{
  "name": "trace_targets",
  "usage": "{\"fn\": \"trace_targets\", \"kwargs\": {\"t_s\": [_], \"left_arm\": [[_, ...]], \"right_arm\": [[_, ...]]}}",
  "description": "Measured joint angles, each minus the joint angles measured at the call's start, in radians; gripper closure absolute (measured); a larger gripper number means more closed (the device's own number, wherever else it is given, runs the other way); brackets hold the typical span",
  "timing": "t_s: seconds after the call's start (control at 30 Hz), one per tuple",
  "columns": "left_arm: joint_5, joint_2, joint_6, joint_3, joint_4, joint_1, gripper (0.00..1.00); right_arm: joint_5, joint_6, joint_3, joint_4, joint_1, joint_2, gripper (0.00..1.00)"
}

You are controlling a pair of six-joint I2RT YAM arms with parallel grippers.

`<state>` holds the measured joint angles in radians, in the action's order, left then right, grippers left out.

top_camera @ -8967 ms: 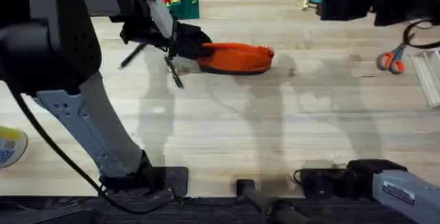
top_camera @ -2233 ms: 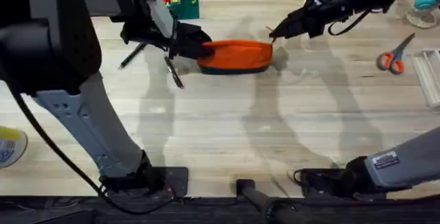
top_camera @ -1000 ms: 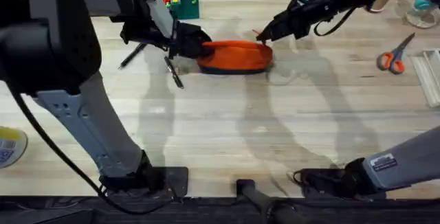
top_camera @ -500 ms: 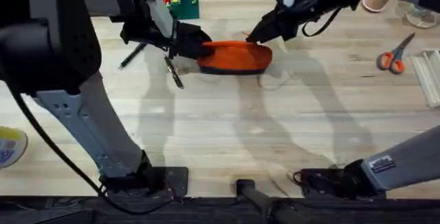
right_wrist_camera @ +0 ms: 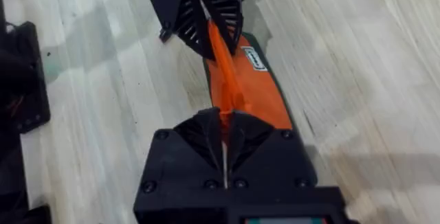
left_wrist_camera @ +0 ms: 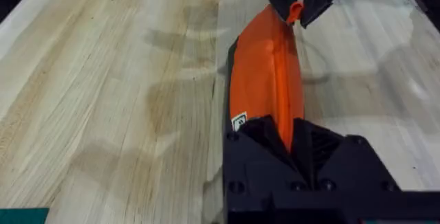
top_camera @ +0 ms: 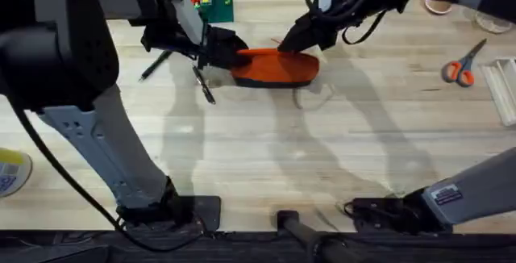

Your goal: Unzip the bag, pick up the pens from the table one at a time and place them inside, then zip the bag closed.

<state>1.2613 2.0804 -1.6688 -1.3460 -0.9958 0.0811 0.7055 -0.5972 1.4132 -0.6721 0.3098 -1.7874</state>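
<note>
Overhead view. The table (top_camera: 266, 158) fills the frame, a pale wooden plank top. The bag (top_camera: 274, 67) lies in the upper middle, orange with a dark base, long axis left to right. The left gripper (top_camera: 228, 52) clamps the bag's left end; in the left wrist view its fingers are closed on the raised top seam. The right gripper (top_camera: 292, 43) sits over the bag's upper right part; in the right wrist view its fingers are pressed together on a thin orange tab, judged to be the zipper pull (left_wrist_camera: 294, 11). Two pens lie at upper left: one pen (top_camera: 204, 85) just below the left gripper, a second pen (top_camera: 154, 64) further left, partly hidden by the arm.

Step in hand, judged: unzipping. To do it well, the left gripper should hold the end fixed so the fabric stays taut, while the right gripper draws the pull along the seam line, low and straight, toward the held end. Pulling upward or sideways would likely lift or twist the bag and jam the slider. How far the zipper is open cannot be told.
</note>
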Motion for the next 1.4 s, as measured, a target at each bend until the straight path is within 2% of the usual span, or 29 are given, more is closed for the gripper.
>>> {"fn": "trace_targets", "kwargs": {"t_s": [0.43, 0.73, 1.1, 1.4], "left_arm": [[0.000, 0.000, 0.000, 0.000, 0.000, 0.000, 0.959], [0.000, 0.000, 0.000, 0.000, 0.001, 0.000, 0.959], [0.000, 0.000, 0.000, 0.000, 0.000, 0.000, 0.959], [0.000, 0.000, 0.000, 0.000, 0.000, 0.000, 0.959]], "right_arm": [[-0.007, 0.036, 0.000, 0.076, 0.034, -0.005, 0.970], [-0.001, 0.085, 0.003, 0.186, 0.083, -0.084, 0.971], [0.002, 0.126, 0.006, 0.268, 0.140, -0.085, 0.970], [0.001, 0.133, 0.006, 0.322, 0.152, -0.085, 0.970]]}}
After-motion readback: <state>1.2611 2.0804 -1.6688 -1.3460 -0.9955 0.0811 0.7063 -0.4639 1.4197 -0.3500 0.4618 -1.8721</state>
